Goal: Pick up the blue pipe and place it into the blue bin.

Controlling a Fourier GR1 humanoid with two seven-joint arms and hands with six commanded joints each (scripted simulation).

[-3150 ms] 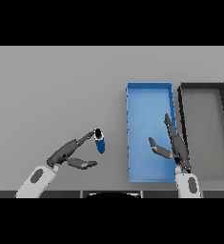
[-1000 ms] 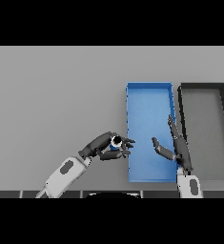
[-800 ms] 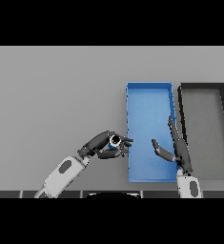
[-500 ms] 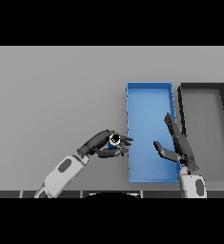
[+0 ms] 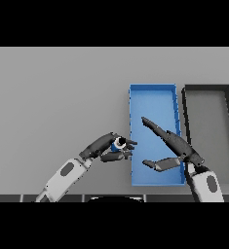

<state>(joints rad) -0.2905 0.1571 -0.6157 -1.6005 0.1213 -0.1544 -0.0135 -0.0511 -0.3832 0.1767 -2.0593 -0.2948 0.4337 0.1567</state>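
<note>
The blue pipe (image 5: pixel 119 143) is held in my left hand (image 5: pixel 104 148), whose fingers and thumb curl round it, its ring-shaped end facing up. The hand holds it above the table just left of the blue bin (image 5: pixel 153 97). My right hand (image 5: pixel 175 144) is open with straight fingers over the blue bin, pointing up and left towards the pipe without touching it.
A dark grey bin (image 5: pixel 206 89) stands right of the blue bin, close beside it. The grey table (image 5: pixel 57 92) stretches to the left and far side.
My left hand has carried the pipe from the table's middle to beside the blue bin and now stays there. My right hand has swung left over the blue bin, towards the pipe.
</note>
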